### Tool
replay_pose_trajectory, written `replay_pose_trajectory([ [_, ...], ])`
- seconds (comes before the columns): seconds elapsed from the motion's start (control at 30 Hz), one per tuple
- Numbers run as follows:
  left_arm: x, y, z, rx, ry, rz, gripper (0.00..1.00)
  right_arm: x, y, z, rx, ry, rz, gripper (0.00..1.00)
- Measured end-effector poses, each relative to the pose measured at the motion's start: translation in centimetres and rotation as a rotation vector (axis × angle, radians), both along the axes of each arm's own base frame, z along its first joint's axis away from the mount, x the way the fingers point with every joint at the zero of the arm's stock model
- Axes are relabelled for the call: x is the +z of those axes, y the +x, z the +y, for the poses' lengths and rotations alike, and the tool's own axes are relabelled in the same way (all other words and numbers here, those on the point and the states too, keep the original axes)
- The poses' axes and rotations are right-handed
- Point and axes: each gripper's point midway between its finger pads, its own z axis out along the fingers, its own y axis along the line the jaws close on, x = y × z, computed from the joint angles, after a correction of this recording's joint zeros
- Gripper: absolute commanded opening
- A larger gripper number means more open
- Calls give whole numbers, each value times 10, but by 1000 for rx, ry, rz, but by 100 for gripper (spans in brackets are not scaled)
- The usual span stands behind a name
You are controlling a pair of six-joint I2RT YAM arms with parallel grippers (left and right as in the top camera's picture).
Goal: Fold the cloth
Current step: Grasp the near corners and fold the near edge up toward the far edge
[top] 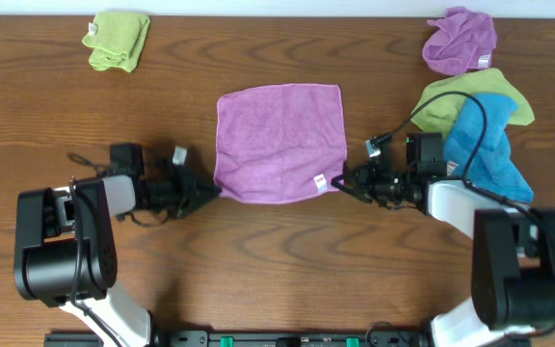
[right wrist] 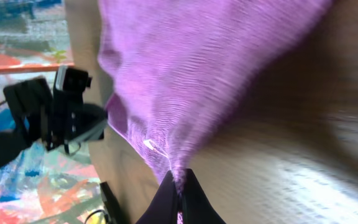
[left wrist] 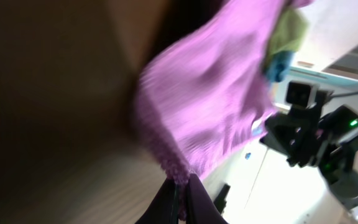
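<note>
Reaching in low over the wooden table (top: 277,280) from both sides, with forearms stretched nearly level and aiming inward at each other along the near edge of the purple cloth (top: 277,140). Pinching the near-left corner with the left gripper (top: 210,191), clamped tight on the hem, and pinching the near-right corner beside the white tag (top: 320,178) with the right gripper (top: 340,183), clamped just as tight. Leaving the rest spread flat and square at the table's middle, drawing only the two held corners out to points.

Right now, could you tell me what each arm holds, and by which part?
Both hold the spread purple cloth: left fingers pinch its near left corner, right fingers its near right corner.
</note>
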Motion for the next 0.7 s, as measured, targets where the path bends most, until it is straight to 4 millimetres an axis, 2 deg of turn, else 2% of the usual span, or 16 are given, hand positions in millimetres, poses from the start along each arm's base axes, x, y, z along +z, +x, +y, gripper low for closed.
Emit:
replay_pose_trajectory([
  [0.13, 23, 27, -7, -28, -12, -87, 6, 26, 2, 0, -3, -1, -62, 2],
  [0.3, 42, 44, -27, -82, -4, -151, 6, 47, 6, -5, -30, -38, -132, 2],
  [0.4, 49, 56, -34, -87, 27, -178, 6, 43, 8, -11, -64, -81, -119, 2],
  [0.53, 56, 67, -33, -72, 44, -197, 6, 34, 10, -19, -108, -130, -87, 1],
  [0.7, 59, 72, -32, -65, 48, -203, 6, 35, 18, -21, -139, -147, -108, 2],
])
